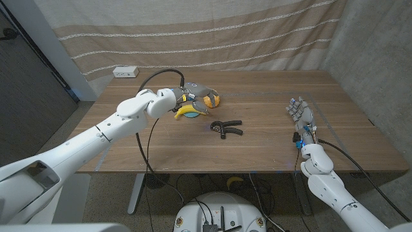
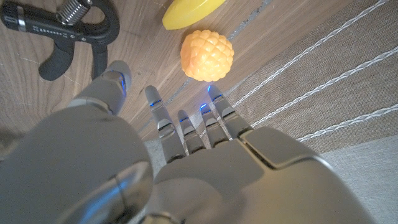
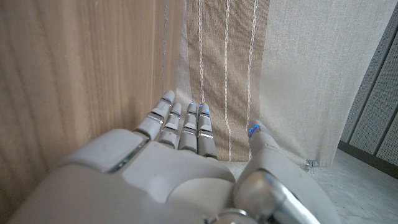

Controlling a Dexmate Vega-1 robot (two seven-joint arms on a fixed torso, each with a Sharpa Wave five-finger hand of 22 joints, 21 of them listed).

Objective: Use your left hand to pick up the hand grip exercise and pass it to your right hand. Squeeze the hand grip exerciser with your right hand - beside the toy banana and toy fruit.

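Black hand grip exerciser (image 1: 225, 127), seemingly metal-sprung, lies on table (image 1: 270, 148).

Wooden table (image 1: 257, 154) before striped beige curtain (image 1: 193, 32) (floor perhaps carpeted).

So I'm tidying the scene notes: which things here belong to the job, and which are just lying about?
Job:
hand grip exerciser
toy banana
toy fruit
left robot hand
right robot hand

Lying about:
white power strip
striped curtain
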